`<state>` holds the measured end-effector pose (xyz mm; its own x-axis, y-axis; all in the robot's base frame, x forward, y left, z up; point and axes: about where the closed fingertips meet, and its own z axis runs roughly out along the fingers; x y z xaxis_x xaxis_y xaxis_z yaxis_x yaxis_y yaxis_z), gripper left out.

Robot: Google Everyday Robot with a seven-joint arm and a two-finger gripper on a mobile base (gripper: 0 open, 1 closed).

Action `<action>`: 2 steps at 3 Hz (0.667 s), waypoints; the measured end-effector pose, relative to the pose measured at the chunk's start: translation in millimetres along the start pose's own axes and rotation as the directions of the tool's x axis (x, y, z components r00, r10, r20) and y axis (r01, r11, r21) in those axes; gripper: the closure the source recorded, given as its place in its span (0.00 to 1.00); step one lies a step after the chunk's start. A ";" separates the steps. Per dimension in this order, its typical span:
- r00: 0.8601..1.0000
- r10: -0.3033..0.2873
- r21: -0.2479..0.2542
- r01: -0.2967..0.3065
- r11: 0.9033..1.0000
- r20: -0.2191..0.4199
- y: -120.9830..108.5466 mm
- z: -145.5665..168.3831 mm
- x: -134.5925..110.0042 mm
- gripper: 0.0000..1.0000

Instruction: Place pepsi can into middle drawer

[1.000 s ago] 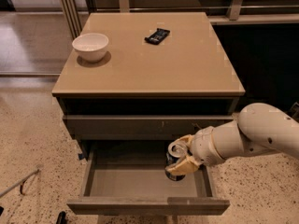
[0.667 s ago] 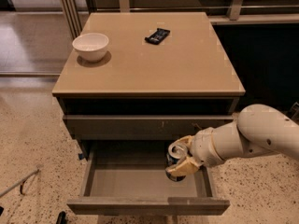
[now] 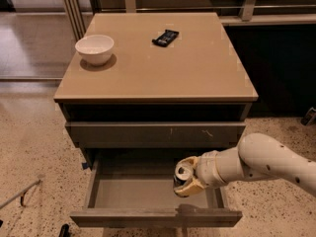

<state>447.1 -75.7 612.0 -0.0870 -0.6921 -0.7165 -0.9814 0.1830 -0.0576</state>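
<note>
The pepsi can (image 3: 182, 173), dark with a silver top and pull-tab, is held in my gripper (image 3: 189, 177) above the right part of the open middle drawer (image 3: 143, 194). The drawer is pulled out and its smooth grey inside holds nothing else. My white arm (image 3: 266, 162) reaches in from the right. The gripper's tan fingers (image 3: 193, 185) are closed around the can, which hangs over the drawer's inside, near its right wall. I cannot tell whether the can touches the drawer floor.
A white bowl (image 3: 95, 48) and a flat black wrapped bar (image 3: 165, 37) lie on the tan cabinet top (image 3: 197, 68). The closed drawer front above (image 3: 158, 133) has small white scuffs. Speckled floor surrounds the cabinet; a thin metal object (image 3: 19, 195) lies at left.
</note>
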 end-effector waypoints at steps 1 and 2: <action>0.999 -0.008 0.021 0.007 1.000 0.050 -16.9 50.3 42.5 1.00; 0.996 0.030 -0.013 -0.029 0.999 0.086 -8.6 80.6 63.4 1.00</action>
<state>463.7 -64.8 511.0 -0.1017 -0.6235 -0.7752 -0.9806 0.1939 -0.0273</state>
